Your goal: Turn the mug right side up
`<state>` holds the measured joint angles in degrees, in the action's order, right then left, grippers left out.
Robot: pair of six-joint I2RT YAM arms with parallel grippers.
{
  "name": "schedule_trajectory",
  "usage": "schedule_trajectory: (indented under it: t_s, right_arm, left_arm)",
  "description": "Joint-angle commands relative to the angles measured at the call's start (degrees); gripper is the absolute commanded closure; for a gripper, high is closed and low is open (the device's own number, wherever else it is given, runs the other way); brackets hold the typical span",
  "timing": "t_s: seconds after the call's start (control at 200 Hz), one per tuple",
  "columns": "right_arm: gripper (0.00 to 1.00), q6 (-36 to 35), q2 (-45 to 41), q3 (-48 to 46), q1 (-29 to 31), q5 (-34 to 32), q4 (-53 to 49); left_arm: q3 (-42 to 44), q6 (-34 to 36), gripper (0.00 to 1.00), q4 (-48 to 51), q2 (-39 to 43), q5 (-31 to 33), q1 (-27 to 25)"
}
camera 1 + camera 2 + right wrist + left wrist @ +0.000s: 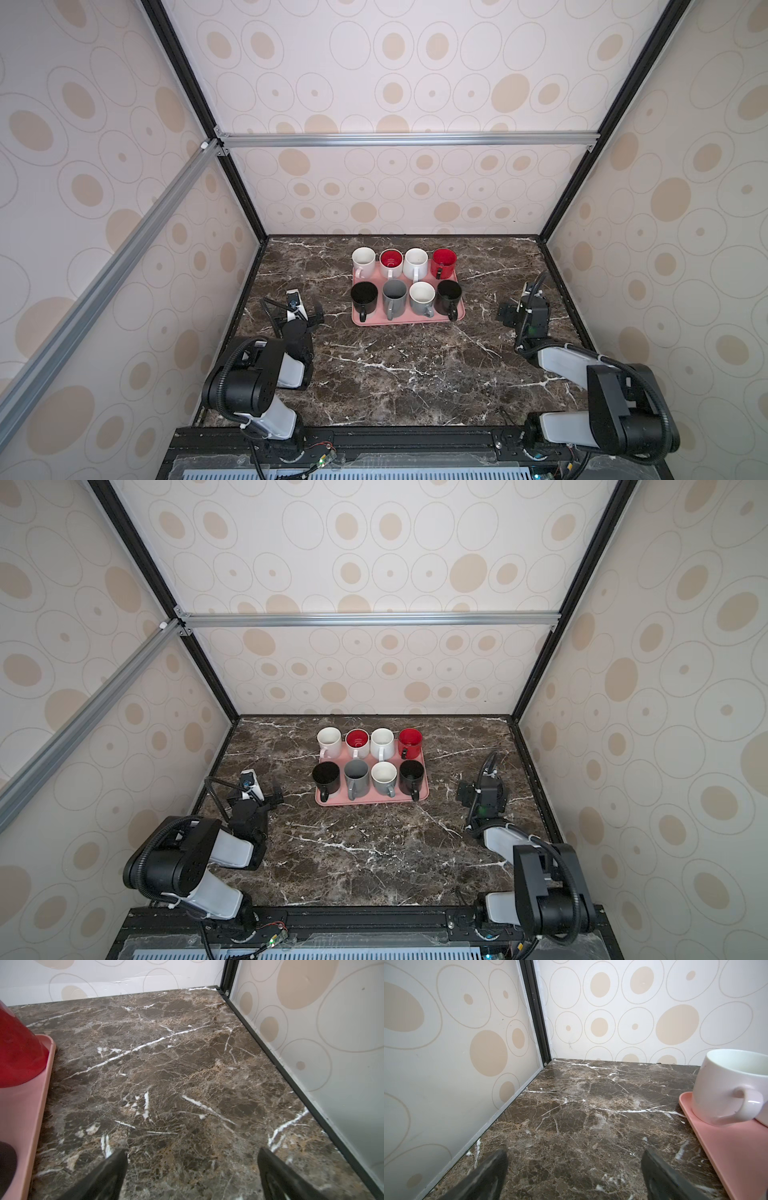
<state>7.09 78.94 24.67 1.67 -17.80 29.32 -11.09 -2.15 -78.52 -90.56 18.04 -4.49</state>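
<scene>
The left gripper (575,1153) hangs low over the bench (395,374), its jaws spread wide with nothing between them. The right gripper (192,1152) is likewise released and empty. Each sits on its own side of the pink tray (399,321), near it but touching neither the tray nor anything on it.

The tray stands towards the back middle of the bench and carries eight mugs in two rows of four. From left to right in a top view, the back row has a white mug (363,259), a red-lined mug (391,261), a second white mug (415,262) and a red mug (443,262). The front row has a black mug (364,296), a grey mug (394,298), a white-lined mug (422,297) and a second black mug (449,294).

In both top views every mug but the red one appears to show an open mouth upward, handles mostly towards the front. The grey one is the hardest to read, since its top is the same colour as its wall.

I can pick out one mug that is upside down, the red one. As I judge it, the turning is still to be done, on the red mug.
</scene>
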Motion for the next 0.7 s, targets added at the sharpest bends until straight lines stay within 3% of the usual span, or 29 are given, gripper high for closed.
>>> schedule_trajectory:
  t_s: [0.0, 0.21, 0.28, 0.355, 0.435, 0.52, 0.695]
  right_arm:
    - [0.0, -1.79, 4.44, -0.12, -0.33, 2.77, 11.1]
    - [0.01, -5.33, 7.86, 0.15, 0.35, 8.98, 13.34]
    - [0.02, -6.47, 10.8, -2.41, 0.61, 9.55, 22.98]
    - [0.01, -5.94, 8.53, -0.64, 0.58, 9.38, 14.97]
    - [0.0, -6.39, 10.05, -2.18, 0.7, 9.37, 21.06]
    - [0.0, -6.03, 8.57, -1.14, 0.69, 9.45, 16.27]
    - [0.0, -6.08, 8.71, -1.23, 0.7, 9.55, 16.96]
  left_arm:
    - [-0.69, 0.27, 0.01, -2.07, -0.23, -0.31, 0.36]
    - [-0.77, 0.29, 0.01, -1.82, -0.31, -0.3, 0.34]
    - [-0.8, 0.26, 0.01, -1.81, -0.36, -0.29, 0.34]
    - [-0.77, 0.22, 0.01, -1.78, -0.33, -0.29, 0.34]
    - [-0.72, 0.3, 0.01, -1.98, -0.21, -0.29, 0.36]
    - [-0.69, 0.3, 0.01, -1.99, -0.23, -0.31, 0.36]
    - [-0.7, 0.31, 0.01, -1.99, -0.23, -0.29, 0.34]
